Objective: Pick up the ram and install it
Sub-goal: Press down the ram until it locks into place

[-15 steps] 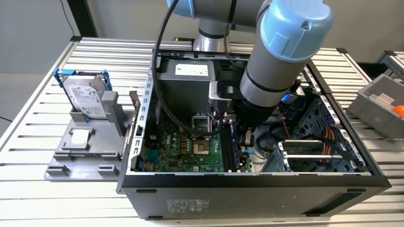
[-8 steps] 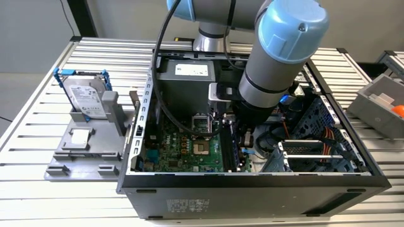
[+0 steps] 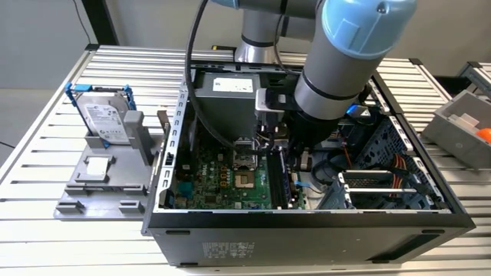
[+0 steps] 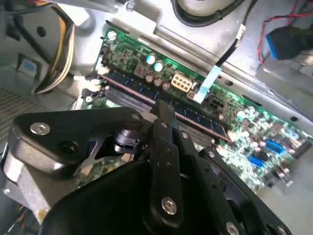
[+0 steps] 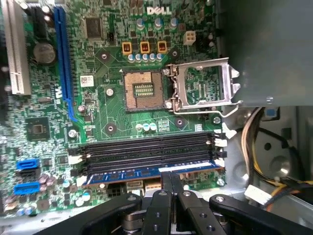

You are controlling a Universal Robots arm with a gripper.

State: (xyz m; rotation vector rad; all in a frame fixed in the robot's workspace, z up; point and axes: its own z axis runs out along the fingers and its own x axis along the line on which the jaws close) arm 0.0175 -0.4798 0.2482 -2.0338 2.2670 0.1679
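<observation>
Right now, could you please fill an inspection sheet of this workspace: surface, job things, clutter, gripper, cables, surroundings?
Surface: slatted metal table carrying an open computer case.
Job's things: the ram, a blue stick, lies along the motherboard slot nearest the gripper; whether it is fully seated I cannot tell.
Clutter: hard drive in a blue frame on a grey holder, at the exterior view's left.
Gripper: gripper shut on the ram's top edge.
Cables: black cable running down into the case; yellow wires beside the board.
Surroundings: grey bin at the exterior view's right.
</observation>
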